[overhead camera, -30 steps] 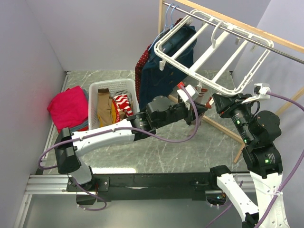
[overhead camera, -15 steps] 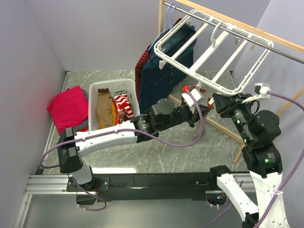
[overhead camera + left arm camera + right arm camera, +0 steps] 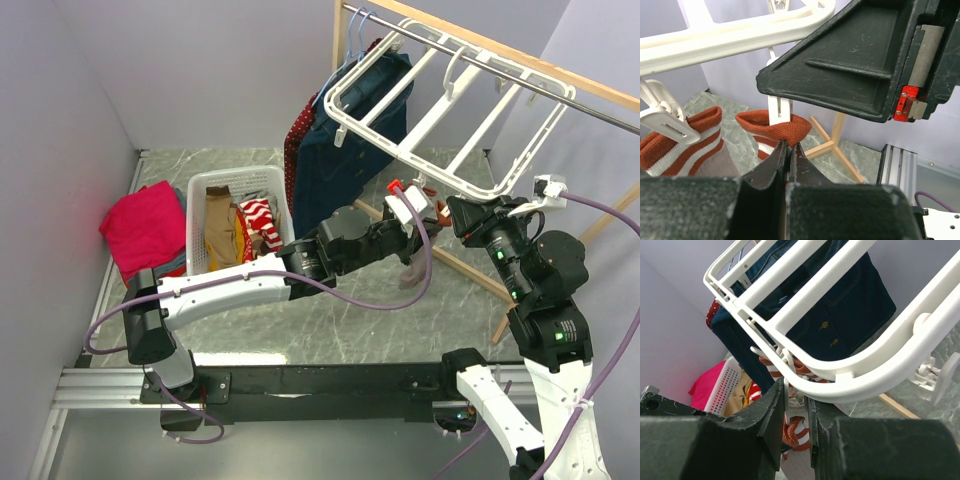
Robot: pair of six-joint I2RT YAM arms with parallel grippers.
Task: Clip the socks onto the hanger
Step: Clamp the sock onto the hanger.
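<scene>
Jaws on the left gripper (image 3: 788, 150) were pinched tight on a sock (image 3: 771, 126), right at the edge of its reddish-brown top. A small white clip (image 3: 778, 109) bit that same top from above. The clip hung under the big white hanger (image 3: 730, 37). The right gripper (image 3: 796, 401) was on the other side, and its jaws were almost closed around the clip (only a thin gap showed). A second sock (image 3: 687, 136) with stripes hung from the next clip (image 3: 662, 120), just beside the first sock. Down on the table (image 3: 350, 330) stood a white basket (image 3: 225, 182) full of clothes, well apart from the grippers.
</scene>
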